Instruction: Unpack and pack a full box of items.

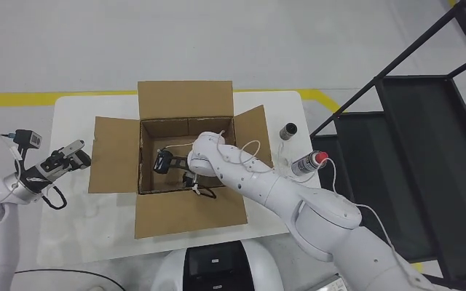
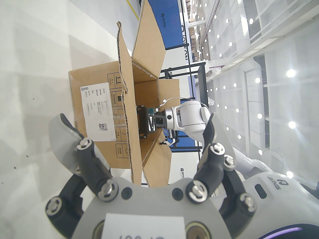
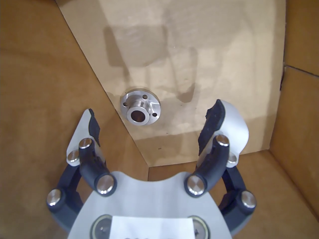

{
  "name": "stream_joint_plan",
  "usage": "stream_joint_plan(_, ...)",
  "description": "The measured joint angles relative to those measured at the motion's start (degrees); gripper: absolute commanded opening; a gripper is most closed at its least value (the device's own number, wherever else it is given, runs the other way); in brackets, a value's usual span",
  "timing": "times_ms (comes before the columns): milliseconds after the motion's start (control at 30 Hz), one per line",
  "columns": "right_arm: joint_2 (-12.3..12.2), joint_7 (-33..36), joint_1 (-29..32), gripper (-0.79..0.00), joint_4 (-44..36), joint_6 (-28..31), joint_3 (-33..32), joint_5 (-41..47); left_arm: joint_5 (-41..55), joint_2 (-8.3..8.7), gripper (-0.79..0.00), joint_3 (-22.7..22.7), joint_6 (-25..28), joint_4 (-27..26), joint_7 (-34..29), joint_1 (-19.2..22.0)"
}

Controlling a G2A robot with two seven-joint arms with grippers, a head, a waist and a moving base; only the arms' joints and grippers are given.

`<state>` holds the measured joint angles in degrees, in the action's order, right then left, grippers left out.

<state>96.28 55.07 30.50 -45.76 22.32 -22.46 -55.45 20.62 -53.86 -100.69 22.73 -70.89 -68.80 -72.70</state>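
An open cardboard box (image 1: 116, 153) stands mid-table with its four flaps spread; its labelled side wall (image 2: 94, 115) faces my left arm. Inside, on the box floor (image 3: 211, 38), a silver metal flange hub (image 3: 140, 110) lies against one wall. My right gripper (image 3: 152, 119) is down inside the box (image 1: 162, 161), open, just above the hub with nothing between its fingers. My left gripper (image 2: 134, 130) hovers open over the table's left edge (image 1: 73, 156), apart from the box and holding nothing.
On the table right of the box stand a dark-capped cylinder (image 1: 288, 132) and a red-capped can (image 1: 309, 164). A black metal staircase (image 1: 393, 145) rises beside the table's right side. A yellow floor line (image 1: 44, 97) runs behind the table.
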Motion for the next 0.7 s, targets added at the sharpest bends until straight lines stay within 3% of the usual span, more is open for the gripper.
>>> stream_joint_plan(300,2.9,-0.5,-1.1,0.000,6.0,1.9,1.4,-0.1,0.0,0.00,0.000,0.0,0.0,0.0,0.0,0.0)
stream_joint_plan(433,4.0,0.2,-1.5,-0.049,8.4,2.7,1.8,0.0,0.0,0.00,0.000,0.0,0.0,0.0,0.0,0.0)
stream_joint_plan(467,4.4,0.2,-1.6,-0.080,9.1,2.9,1.9,0.1,0.0,0.00,0.000,0.0,0.0,0.0,0.0,0.0)
stream_joint_plan(500,4.6,0.4,-1.7,-0.172,9.5,3.1,2.0,0.0,0.0,0.00,0.000,0.0,0.0,0.0,0.0,0.0)
stream_joint_plan(533,4.8,0.6,-1.9,-0.172,10.0,3.2,2.1,0.0,0.0,0.00,0.000,0.0,0.0,0.0,0.0,0.0)
stream_joint_plan(600,5.4,0.7,-2.2,-0.431,11.1,3.5,2.2,-0.1,0.0,0.00,0.000,0.0,0.0,0.0,0.0,0.0)
stream_joint_plan(700,6.1,1.0,-2.7,-0.514,12.5,3.7,2.4,-0.4,0.0,0.00,0.000,0.0,0.0,0.0,0.0,0.0)
